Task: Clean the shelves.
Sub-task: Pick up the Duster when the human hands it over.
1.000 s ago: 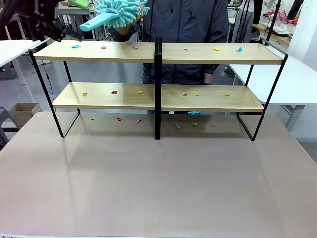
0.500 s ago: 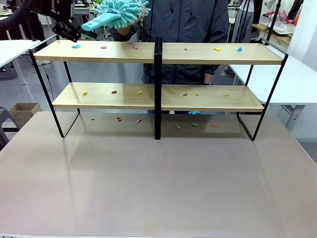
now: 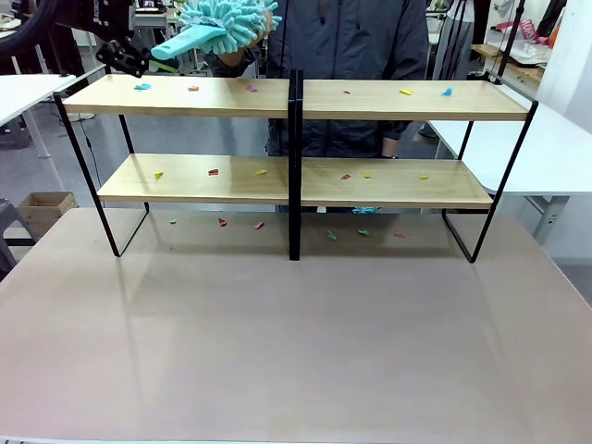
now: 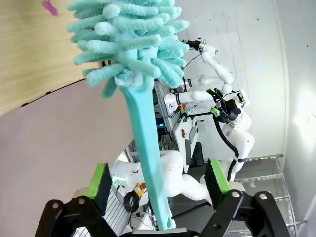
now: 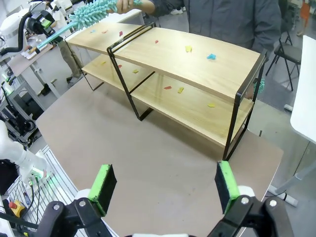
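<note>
The shelves (image 3: 203, 96), two tiers of light wooden boards in a black frame, stand across the far half of the beige tabletop (image 3: 296, 333). Small coloured scraps (image 3: 214, 171) lie on both boards and on the table under them. Above the top left board, a person's hand (image 3: 243, 51) holds out a teal fluffy duster (image 3: 225, 20). My left gripper (image 3: 153, 57) is at the end of its handle. In the left wrist view, the handle (image 4: 148, 148) runs between the green pads (image 4: 101, 180) with a gap on each side. My right gripper (image 5: 165, 187) hangs open over the table, holding nothing.
The person stands behind the shelves (image 5: 197, 59) at the middle. White tables (image 3: 564, 148) flank the shelves on both sides. A cardboard box (image 3: 42, 208) sits on the floor at the left. The near half of the tabletop is bare.
My left gripper has moved right to the end of the duster's handle. The duster, the person's hand and the shelves have stayed put.
</note>
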